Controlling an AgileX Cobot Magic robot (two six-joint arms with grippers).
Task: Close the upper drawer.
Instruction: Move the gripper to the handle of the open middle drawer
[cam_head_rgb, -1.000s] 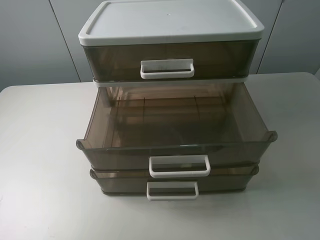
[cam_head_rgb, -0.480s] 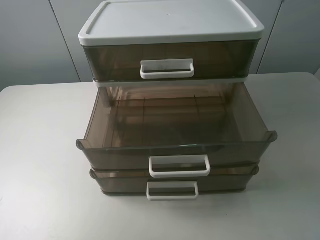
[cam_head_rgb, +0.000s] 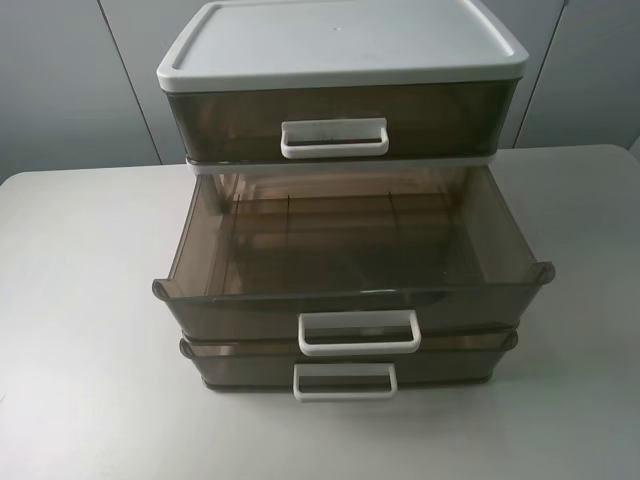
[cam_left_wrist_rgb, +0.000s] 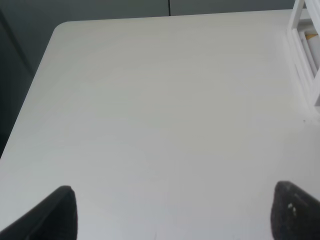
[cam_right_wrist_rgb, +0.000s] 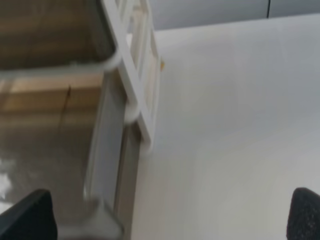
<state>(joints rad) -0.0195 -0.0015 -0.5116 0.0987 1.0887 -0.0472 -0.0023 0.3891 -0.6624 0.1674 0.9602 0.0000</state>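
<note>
The upper drawer (cam_head_rgb: 240, 312) is the middle tier of the cabinet, smoky brown and translucent, with a white loop handle (cam_head_rgb: 359, 332). It stands pulled far out and looks empty. Neither gripper shows in the exterior high view. In the left wrist view my left gripper (cam_left_wrist_rgb: 172, 215) is open over bare table, with the cabinet frame (cam_left_wrist_rgb: 305, 60) at the picture's edge. In the right wrist view my right gripper (cam_right_wrist_rgb: 165, 217) is open beside a brown drawer side wall (cam_right_wrist_rgb: 107, 140) and the white frame (cam_right_wrist_rgb: 140, 75).
The cabinet has a white lid (cam_head_rgb: 340, 45) and a shut top drawer with a scuffed handle (cam_head_rgb: 334, 138). The lowest drawer's handle (cam_head_rgb: 344, 381) sticks out a little under the open one. The grey table (cam_head_rgb: 80, 300) surrounds the cabinet, with grey wall panels behind.
</note>
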